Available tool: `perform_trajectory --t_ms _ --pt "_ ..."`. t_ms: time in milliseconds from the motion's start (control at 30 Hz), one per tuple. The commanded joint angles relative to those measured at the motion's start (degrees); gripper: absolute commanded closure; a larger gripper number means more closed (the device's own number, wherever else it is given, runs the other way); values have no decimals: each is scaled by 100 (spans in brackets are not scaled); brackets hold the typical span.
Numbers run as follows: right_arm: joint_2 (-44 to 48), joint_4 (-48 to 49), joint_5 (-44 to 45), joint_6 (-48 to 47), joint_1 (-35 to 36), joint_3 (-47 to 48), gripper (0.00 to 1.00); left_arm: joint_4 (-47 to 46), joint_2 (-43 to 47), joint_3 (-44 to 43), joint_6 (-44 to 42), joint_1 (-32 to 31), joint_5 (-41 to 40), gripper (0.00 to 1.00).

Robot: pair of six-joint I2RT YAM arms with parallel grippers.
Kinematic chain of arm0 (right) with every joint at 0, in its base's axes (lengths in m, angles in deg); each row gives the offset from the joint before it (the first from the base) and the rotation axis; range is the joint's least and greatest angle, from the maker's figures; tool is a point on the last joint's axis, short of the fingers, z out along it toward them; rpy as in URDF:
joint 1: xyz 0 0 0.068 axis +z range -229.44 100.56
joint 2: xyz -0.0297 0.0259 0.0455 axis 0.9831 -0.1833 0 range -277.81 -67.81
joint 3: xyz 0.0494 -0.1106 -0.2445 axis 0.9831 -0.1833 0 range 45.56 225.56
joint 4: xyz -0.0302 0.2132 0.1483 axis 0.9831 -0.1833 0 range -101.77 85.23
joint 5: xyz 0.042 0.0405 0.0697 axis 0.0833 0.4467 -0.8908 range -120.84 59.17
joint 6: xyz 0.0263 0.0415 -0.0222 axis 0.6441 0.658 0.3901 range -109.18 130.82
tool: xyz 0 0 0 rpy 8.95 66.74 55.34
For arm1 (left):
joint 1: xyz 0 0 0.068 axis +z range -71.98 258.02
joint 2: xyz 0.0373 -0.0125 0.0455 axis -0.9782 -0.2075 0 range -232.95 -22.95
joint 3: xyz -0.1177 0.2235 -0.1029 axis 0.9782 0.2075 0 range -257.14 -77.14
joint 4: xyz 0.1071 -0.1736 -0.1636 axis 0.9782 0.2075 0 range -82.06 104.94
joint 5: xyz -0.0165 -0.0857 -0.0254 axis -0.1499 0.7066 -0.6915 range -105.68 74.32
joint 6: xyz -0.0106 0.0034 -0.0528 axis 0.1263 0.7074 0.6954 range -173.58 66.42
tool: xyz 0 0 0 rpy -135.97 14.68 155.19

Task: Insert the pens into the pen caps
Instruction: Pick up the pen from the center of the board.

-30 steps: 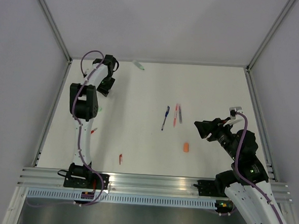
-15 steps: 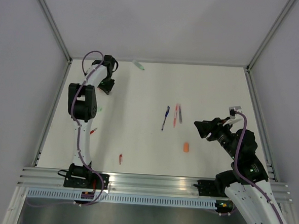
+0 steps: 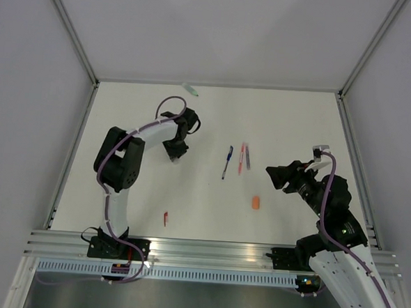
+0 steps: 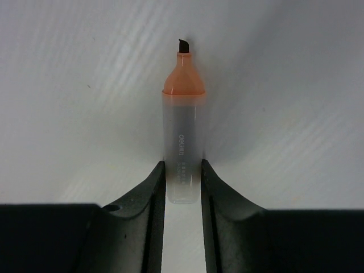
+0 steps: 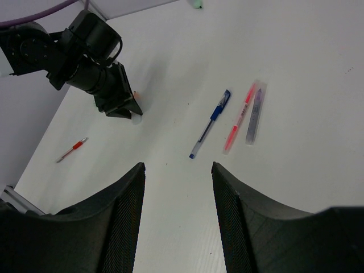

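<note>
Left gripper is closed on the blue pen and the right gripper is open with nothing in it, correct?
Not the blue pen. The left wrist view shows the left gripper closed on a highlighter with a clear barrel and orange nose; the blue pen lies on the table. The right gripper is open with nothing in it.

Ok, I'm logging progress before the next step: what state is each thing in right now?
Left gripper, shut on orange pen.
Orange pen, held, tip bare.
Right gripper, open, empty.
Orange cap, lying loose.
Green cap, lying loose.
Blue pen, lying flat.
Red pen, lying flat.
Grey pen, lying flat.
</note>
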Motion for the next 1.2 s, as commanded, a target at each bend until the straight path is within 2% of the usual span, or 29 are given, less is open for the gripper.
perform_trajectory --t_ms 0,133,167,300,367,500,633,800,900,1033,1067,1167 --pt "159 55 47 27 -10 240 43 426 34 201 -383 -459 -232 69" --pt "194 -50 187 -69 -19 240 43 366 122 394 -628 -548 -6 61" --pt "212 -76 231 -122 -10 240 43 313 157 420 -664 -548 47 51" --pt "317 -103 258 -157 -10 231 43 198 17 351 -892 -539 101 37" --pt "361 -112 258 -184 -19 240 43 285 -193 140 -927 -539 126 34" --pt "414 -121 276 -184 -19 258 43 435 -518 -194 -1033 -521 241 35" --pt "431 -129 267 -184 -19 267 43 435 -669 -414 -1174 -443 267 39" --pt "440 -138 258 -184 -19 267 43 286 -625 -222 -1385 -275 399 47" --pt "440 -129 258 -175 -19 275 43 233 -651 -151 -1498 -240 399 55" --pt "414 -86 223 -114 -19 275 43 207 -792 -159 -1692 -170 487 71" --pt "397 -77 205 -79 -19 275 43 242 -801 -177 -1719 -170 487 86" --pt "283 28 -66 -26 -10 249 43 49 -644 -28 -1850 -170 724 98"
